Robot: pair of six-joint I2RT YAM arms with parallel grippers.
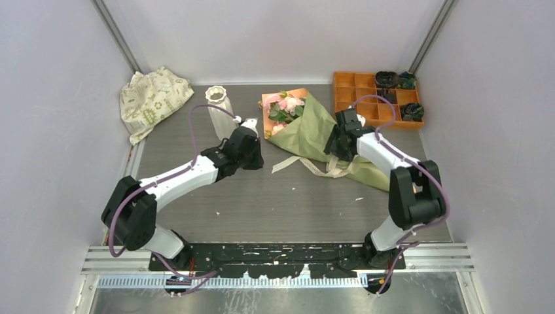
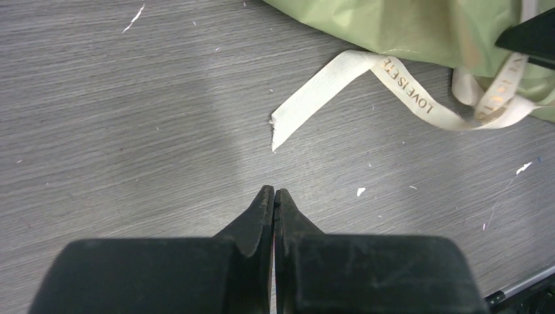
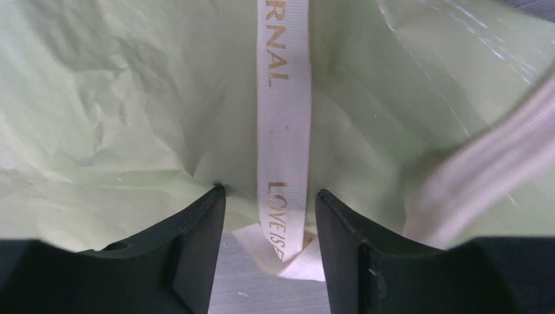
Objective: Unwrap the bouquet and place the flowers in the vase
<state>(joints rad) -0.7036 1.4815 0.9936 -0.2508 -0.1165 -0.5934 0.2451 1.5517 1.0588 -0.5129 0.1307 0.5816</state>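
Cream ribbon (image 3: pixel 283 131) crosses the bouquet (image 1: pixel 307 131) between the released right jaws; beside the bouquet, the left jaws hang clenched and empty over the tabletop (image 2: pixel 131 131).

Olive-green/orange paper on bouquet (image 1: pixel 314 131), pink flowers (image 1: pixel 286 104), cream ribbon (image 3: pixel 283 131) w/ gold txt, white vase (image 1: pixel 219 111).

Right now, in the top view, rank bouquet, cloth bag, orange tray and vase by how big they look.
1. bouquet: largest.
2. cloth bag and tray: about alike, so I won't rank them.
3. vase: smallest.
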